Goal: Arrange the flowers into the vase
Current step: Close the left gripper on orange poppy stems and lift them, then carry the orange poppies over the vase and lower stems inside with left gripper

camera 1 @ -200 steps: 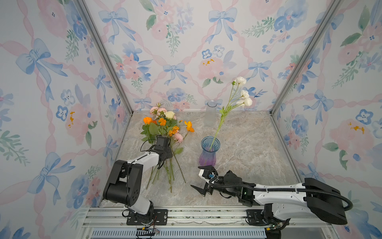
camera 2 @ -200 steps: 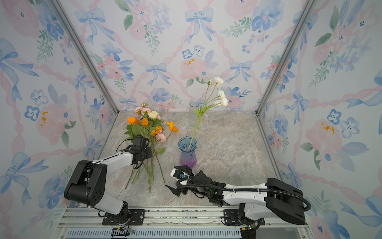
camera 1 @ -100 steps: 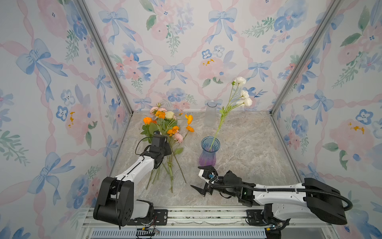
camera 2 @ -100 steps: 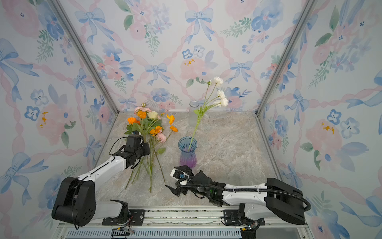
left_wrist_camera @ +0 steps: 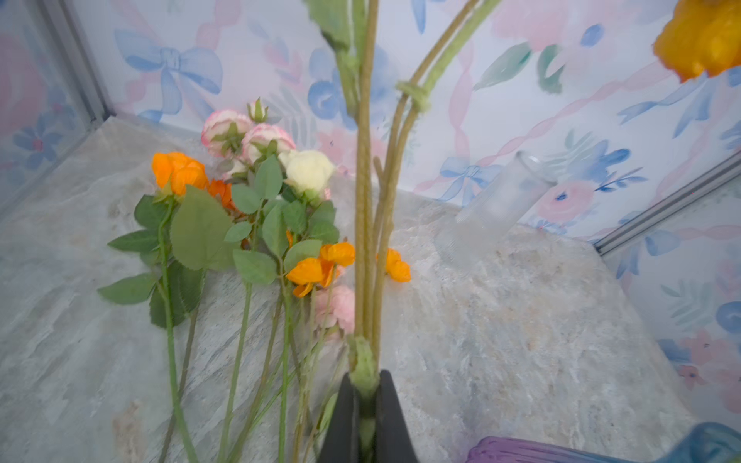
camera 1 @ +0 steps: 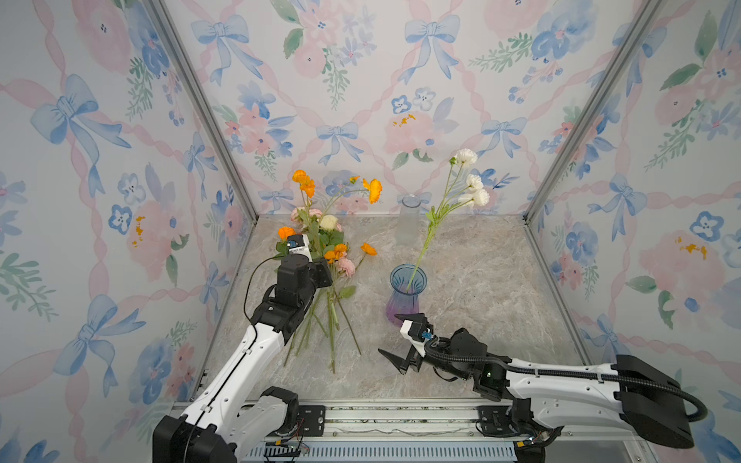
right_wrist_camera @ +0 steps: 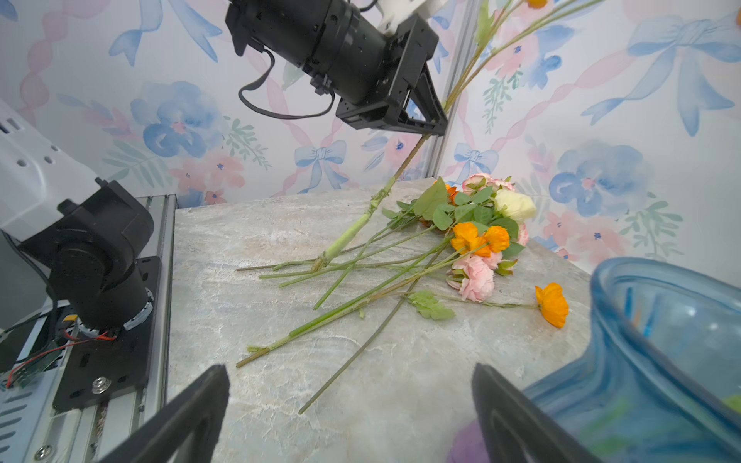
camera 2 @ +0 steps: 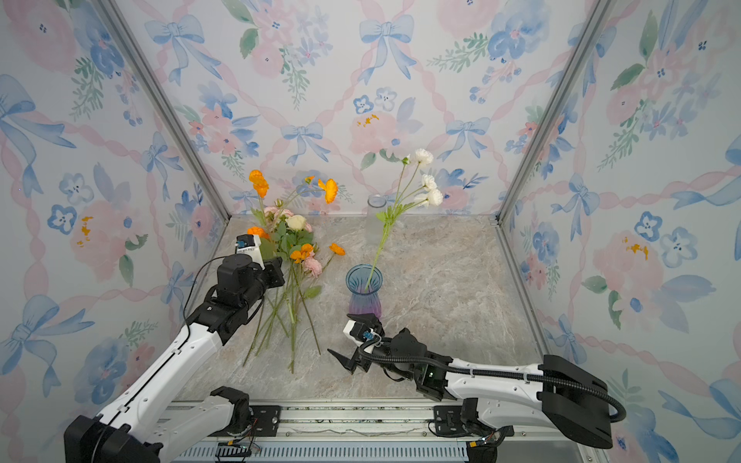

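1. Lifted since a second ago, the orange poppy spray has been raised out of the pile. Its blooms are now seen against the far wallpaper in both top views, and the left arm has been stretched further from its base.
2. The left gripper is clamped shut on the lower part of that spray's stem. In the left wrist view the green stem is pinched between the two black fingers.
3. In the right wrist view the stem's foot is seen down among the lying stems. Whether it touches the marble table cannot be told.
4. The remaining flowers are left lying on the table, left of the blue and purple vase, with blooms toward the far wall and stems toward the near edge.
5. The vase is stood upright near the middle of the table. A white flower stem is set in it, tilted toward the far right.
6. The right gripper is held well above the table on the near side of the vase, its jaws spread wide apart and nothing between them. One finger is near the height of the vase's upper part.
7. A clear glass is stood by the far wall.
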`<control>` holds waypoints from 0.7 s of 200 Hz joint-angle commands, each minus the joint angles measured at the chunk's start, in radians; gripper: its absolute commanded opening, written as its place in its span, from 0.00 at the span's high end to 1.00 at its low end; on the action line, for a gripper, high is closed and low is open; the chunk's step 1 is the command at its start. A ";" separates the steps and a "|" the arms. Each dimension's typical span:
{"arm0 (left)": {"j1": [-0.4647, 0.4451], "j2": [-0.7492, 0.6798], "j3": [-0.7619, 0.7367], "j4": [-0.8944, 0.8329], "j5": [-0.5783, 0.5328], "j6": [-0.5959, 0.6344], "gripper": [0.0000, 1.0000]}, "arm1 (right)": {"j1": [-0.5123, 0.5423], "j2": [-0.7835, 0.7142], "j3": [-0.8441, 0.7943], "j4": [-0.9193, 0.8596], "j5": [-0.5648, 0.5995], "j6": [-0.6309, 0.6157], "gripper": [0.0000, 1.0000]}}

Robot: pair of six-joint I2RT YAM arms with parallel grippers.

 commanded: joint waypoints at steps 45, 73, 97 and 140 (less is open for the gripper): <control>-0.227 0.038 0.123 0.446 -0.126 -0.055 1.00 | -0.018 -0.124 -0.082 0.050 0.273 -0.006 0.03; -0.312 0.121 0.146 0.589 -0.206 -0.036 1.00 | -0.027 -0.153 -0.092 0.039 0.348 0.002 0.03; -0.388 0.184 0.137 0.730 -0.278 0.021 1.00 | -0.045 -0.176 -0.096 0.023 0.389 0.012 0.03; -0.449 0.298 0.145 0.808 -0.310 0.098 1.00 | -0.060 -0.202 -0.107 0.020 0.387 0.031 0.03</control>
